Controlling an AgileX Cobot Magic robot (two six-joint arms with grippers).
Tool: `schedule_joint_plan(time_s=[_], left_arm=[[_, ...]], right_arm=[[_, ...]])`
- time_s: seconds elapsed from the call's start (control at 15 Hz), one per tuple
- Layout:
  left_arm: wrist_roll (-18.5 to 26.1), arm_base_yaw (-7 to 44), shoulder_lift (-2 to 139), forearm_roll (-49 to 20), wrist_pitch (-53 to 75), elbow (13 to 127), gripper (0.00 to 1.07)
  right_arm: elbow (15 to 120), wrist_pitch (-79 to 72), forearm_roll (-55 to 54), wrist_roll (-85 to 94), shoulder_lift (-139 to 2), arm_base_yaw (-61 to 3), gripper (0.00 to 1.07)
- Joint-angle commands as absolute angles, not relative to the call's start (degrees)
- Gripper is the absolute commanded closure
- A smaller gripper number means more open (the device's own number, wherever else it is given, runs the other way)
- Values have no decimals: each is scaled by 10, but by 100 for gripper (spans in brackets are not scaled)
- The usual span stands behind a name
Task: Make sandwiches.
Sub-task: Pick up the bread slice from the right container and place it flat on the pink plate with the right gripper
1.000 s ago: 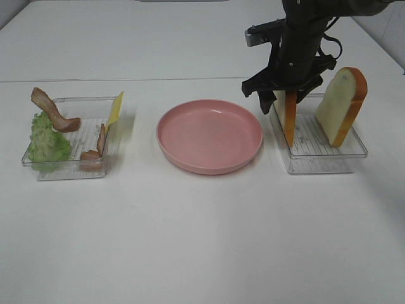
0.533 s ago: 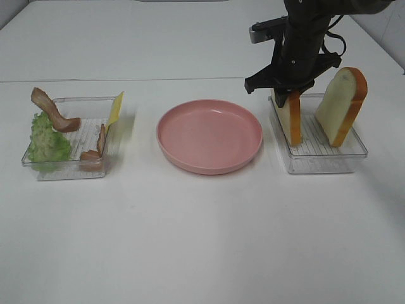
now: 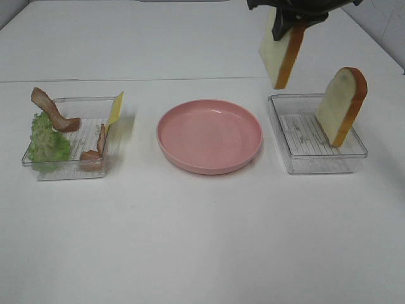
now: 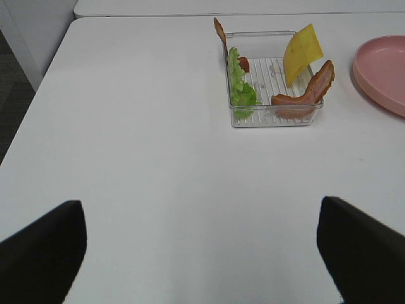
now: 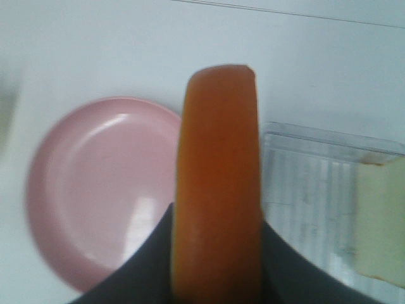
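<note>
Right gripper clamps a bread slice in the air above the plate-side edge of the tray, where second slice stands; left gripper gapes wide near fillings tray.

Pink plate, cream bread slice at upper right with orange-brown crust, matching second slice, green lettuce, reddish-brown bacon, yellow cheese, white table
</note>
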State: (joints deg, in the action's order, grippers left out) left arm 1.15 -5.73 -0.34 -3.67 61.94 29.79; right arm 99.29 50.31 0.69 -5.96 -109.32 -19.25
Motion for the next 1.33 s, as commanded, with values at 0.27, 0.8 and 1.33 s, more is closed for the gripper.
schedule_joint_plan(time_s=[0.27, 0.8, 1.33], left_arm=[[12, -60, -11, -40, 617, 297, 16], [12, -60, -11, -40, 617, 297, 16], [12, -60, -11, -40, 617, 297, 16]], right_arm=[[993, 506, -305, 92, -1121, -194, 107], [993, 516, -441, 202, -1226, -194, 107], [993, 454, -445, 226, -1279, -194, 107]])
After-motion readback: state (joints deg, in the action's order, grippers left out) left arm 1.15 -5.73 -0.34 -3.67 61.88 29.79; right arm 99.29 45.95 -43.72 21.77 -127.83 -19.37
